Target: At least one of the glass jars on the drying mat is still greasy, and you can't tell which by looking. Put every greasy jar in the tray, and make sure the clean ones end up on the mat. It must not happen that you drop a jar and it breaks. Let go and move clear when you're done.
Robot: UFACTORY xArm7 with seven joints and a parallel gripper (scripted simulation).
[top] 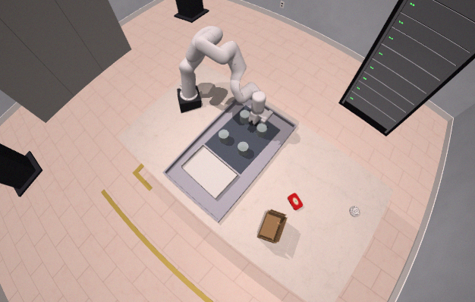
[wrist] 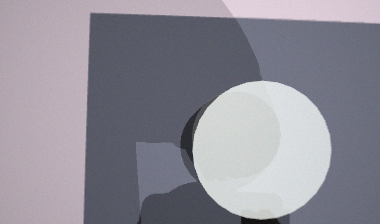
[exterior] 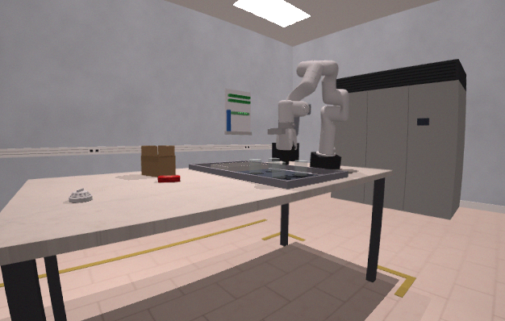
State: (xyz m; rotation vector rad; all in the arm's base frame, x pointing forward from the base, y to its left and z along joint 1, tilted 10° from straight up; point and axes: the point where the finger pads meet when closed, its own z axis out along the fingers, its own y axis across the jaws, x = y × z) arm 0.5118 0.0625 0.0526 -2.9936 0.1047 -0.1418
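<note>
Arm [top: 212, 45]: one white seven-joint unit, mounted on a black base [top: 194, 106]. Lower link rises upright from the base, upper links fold over at an elbow high above it, then descend toward the wrist. Wrist [exterior: 288, 117]: vertical, pointing straight down. Gripper [exterior: 286, 160]: dark body below the white wrist, held low, fingers fully closed together with nothing between them. In the top view the gripper [top: 254, 122] is mostly hidden under the wrist cylinder.
</note>
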